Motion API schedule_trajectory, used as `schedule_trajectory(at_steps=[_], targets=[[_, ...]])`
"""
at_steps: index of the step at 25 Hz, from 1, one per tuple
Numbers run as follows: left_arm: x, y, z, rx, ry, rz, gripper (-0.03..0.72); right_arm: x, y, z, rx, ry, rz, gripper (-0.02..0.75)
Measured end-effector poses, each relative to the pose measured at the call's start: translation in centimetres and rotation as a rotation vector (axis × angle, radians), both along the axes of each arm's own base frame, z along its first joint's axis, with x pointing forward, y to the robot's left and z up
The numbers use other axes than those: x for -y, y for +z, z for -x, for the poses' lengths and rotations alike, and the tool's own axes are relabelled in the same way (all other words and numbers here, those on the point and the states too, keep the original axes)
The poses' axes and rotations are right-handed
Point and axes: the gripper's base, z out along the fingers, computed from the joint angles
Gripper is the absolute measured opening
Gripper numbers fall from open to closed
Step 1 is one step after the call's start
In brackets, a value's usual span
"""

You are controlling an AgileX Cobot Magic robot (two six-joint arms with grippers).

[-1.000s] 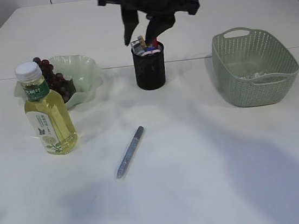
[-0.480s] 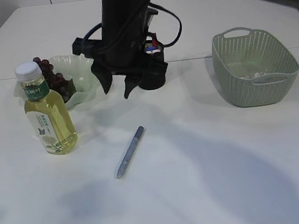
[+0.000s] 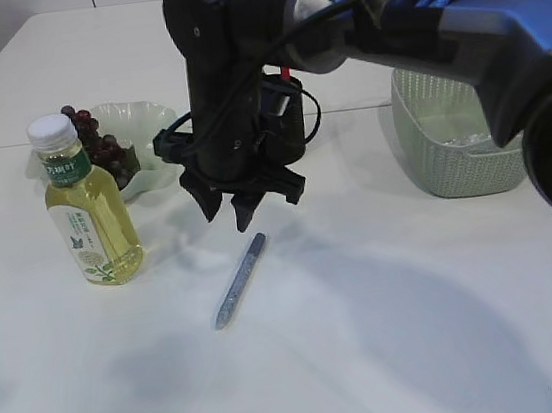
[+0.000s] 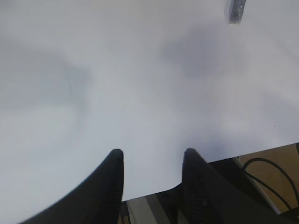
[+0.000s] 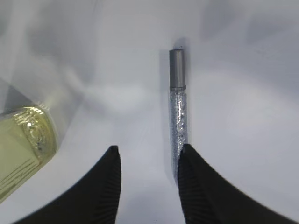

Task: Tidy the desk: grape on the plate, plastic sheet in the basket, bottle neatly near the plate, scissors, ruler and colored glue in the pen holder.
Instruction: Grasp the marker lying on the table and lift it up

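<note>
Lying loose, one glue pen, one bottle

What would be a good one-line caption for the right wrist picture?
Open robot hand poised above a silver glitter glue pen lying on the white table, with the yellow bottle at the left edge.

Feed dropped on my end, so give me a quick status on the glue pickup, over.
Right gripper open, empty, above glitter glue pen lying flat on table. Left gripper open, empty, over bare table. Bottle stands left of pen, clear of the path.
</note>
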Motion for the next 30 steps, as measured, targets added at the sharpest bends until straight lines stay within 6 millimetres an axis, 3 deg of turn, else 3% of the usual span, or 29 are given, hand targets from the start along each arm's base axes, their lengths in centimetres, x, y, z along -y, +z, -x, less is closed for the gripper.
schedule_trajectory(at_steps=[8,15,30], targets=[[0.0,0.0,0.0,0.002,0.002,0.006,0.308,-0.4,-4.5,-0.5,-0.067,-0.004,0.053,0.335],[0.0,0.0,0.0,0.002,0.002,0.006,0.308,-0.5,-6.8,-0.7,-0.100,0.006,0.079,0.335],[0.1,0.0,-0.1,0.005,0.003,0.009,0.308,-0.2,-7.1,-1.0,-0.068,0.022,0.119,0.335]])
